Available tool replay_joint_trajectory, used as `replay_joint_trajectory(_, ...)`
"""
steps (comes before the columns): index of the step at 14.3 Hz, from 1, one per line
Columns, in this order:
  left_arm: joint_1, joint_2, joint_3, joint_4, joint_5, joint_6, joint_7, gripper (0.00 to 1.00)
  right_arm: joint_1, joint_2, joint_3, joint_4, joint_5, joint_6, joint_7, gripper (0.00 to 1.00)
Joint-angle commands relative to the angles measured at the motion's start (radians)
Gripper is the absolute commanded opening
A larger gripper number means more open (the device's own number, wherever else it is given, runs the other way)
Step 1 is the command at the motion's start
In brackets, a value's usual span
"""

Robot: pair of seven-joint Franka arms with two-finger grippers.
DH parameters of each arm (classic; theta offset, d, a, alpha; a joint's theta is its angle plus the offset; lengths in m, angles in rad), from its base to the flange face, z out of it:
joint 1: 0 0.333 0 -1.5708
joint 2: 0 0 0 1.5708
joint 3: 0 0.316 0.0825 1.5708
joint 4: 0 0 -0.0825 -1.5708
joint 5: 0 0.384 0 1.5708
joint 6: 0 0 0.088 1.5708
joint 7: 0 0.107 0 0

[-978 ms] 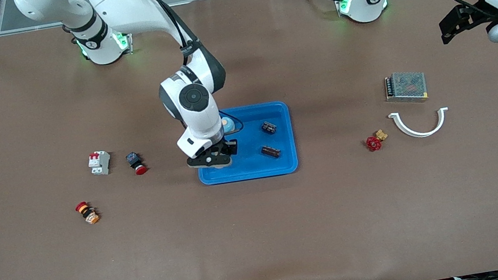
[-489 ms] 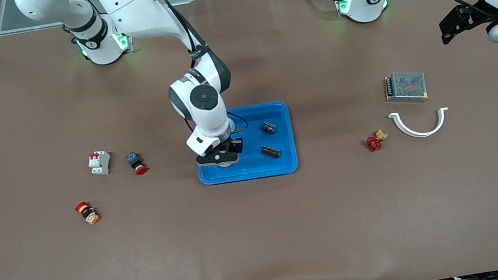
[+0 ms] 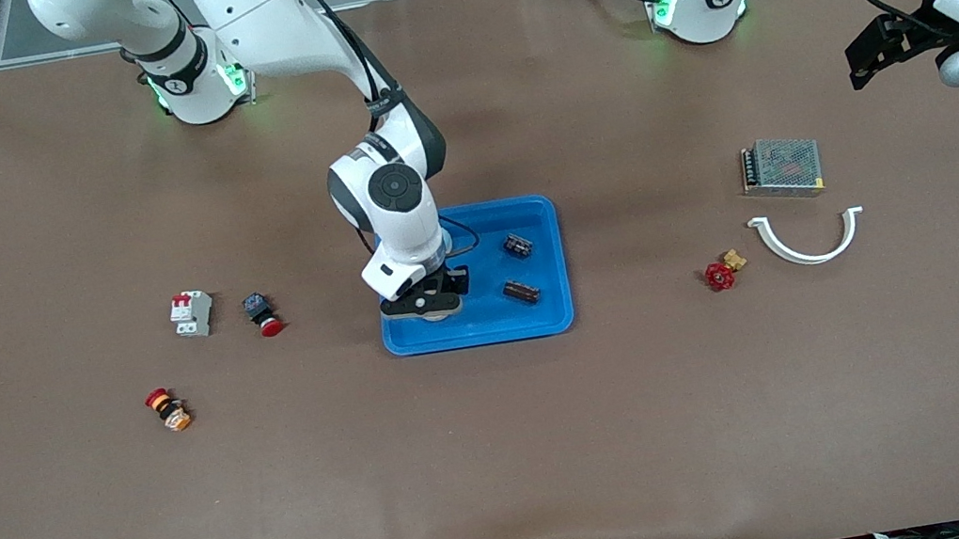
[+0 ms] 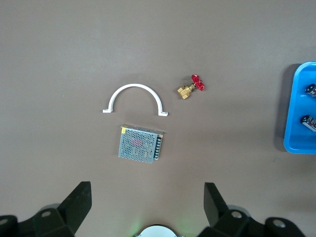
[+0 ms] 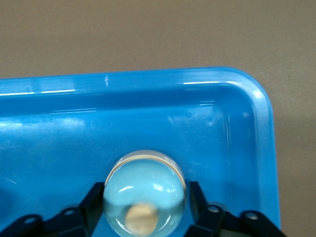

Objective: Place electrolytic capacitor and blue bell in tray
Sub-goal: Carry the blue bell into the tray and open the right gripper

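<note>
Bell [image 5: 144,190] sits clamped in our right end effector [image 5: 144,207] low inside the tray [image 3: 549,259]; two capacitors [image 3: 522,292] already lie there. Release remains. Our left end effector [image 4: 145,210] waits, spread, above the bench.

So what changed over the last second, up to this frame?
The right gripper, shut on the blue bell, lowered in the blue tray toward its floor. The left gripper waits, open. Both capacitors in the tray and everything else stayed put.
</note>
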Motion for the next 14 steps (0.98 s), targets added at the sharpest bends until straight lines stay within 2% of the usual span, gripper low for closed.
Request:
replay_joint_trajectory(1,-0.002,0.0,0.0,0.003,0.006,0.008,-0.01,1.0,0.007,-0.006,-0.003,-0.003,-0.011,0.002,0.022,1.0)
replay_joint_trajectory(3,-0.002,0.0,0.001,0.003,0.006,0.008,-0.01,1.0,0.007,-0.032,-0.003,-0.005,-0.011,-0.02,0.01,1.0)
replay_joint_trajectory(5,-0.002,0.0,0.001,0.003,0.006,0.01,-0.01,1.0,0.023,-0.075,-0.006,-0.005,-0.012,-0.103,0.011,1.0)
replay_joint_trajectory(9,-0.002,0.0,0.001,0.003,0.006,0.01,-0.01,1.0,0.012,-0.245,-0.021,-0.009,-0.02,-0.322,-0.079,1.0)
replay_joint_trajectory(12,-0.002,0.002,0.0,0.003,0.006,0.01,-0.01,1.0,0.012,-0.407,-0.046,-0.089,-0.022,-0.389,-0.113,1.0)
replay_joint_trajectory(14,-0.002,0.006,0.001,0.006,0.006,0.01,-0.01,1.0,0.015,-0.527,-0.046,-0.152,-0.09,-0.428,-0.113,1.0)
